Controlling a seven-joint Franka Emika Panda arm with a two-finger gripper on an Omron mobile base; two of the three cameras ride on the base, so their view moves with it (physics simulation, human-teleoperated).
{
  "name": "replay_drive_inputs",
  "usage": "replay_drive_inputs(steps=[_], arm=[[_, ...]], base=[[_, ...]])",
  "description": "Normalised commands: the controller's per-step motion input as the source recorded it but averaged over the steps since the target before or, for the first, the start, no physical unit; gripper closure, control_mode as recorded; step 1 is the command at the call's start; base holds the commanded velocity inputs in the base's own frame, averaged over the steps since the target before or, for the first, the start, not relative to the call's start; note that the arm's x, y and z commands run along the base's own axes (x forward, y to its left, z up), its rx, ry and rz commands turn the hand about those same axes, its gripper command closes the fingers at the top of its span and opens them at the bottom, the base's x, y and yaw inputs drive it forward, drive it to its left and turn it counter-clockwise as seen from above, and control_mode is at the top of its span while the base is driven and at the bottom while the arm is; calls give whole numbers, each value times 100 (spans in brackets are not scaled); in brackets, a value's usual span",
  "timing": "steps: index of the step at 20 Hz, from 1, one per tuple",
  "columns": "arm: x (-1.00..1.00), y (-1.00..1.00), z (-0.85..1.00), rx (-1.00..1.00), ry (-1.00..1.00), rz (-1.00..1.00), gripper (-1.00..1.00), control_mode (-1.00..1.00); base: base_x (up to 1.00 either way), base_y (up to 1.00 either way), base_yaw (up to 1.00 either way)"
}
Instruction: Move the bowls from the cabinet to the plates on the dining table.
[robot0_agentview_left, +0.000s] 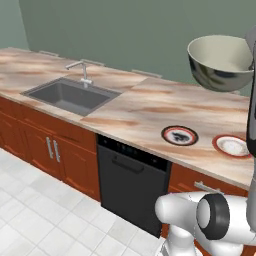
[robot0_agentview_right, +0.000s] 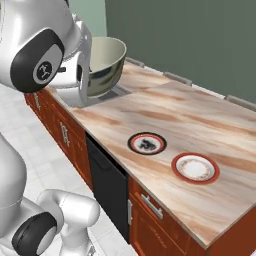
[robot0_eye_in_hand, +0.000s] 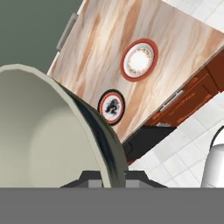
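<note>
Two plates (robot0_agentview_right: 146, 143) side by side on dining table (robot0_agentview_right: 210, 125), bowl (robot0_agentview_right: 102, 65) above

Arm raised high, upper links upright, elbow joint near the right base view's top left. Wrist bent forward, hand held well above table height. Gripper (robot0_eye_in_hand: 113, 181) pinches the rim of the metal bowl (robot0_agentview_left: 220, 62), jaws nearly closed, one finger on each side of the wall. Bowl hangs in the air, slightly tilted, clear of everything below.

Two rear base views and one close downward hand view, all sharing the plates (robot0_agentview_left: 180, 135).
</note>
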Motion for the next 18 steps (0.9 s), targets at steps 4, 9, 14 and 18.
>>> replay_drive_inputs(steps=[4,9,14,18], arm=[[0,0,0,0,0,0,100,100],[0,0,0,0,0,0,100,100],[0,0,0,0,0,0,100,100],[0,0,0,0,0,0,100,100]], base=[[0,0,-25],[19,0,-17],[54,-10,1],[62,-14,1]])
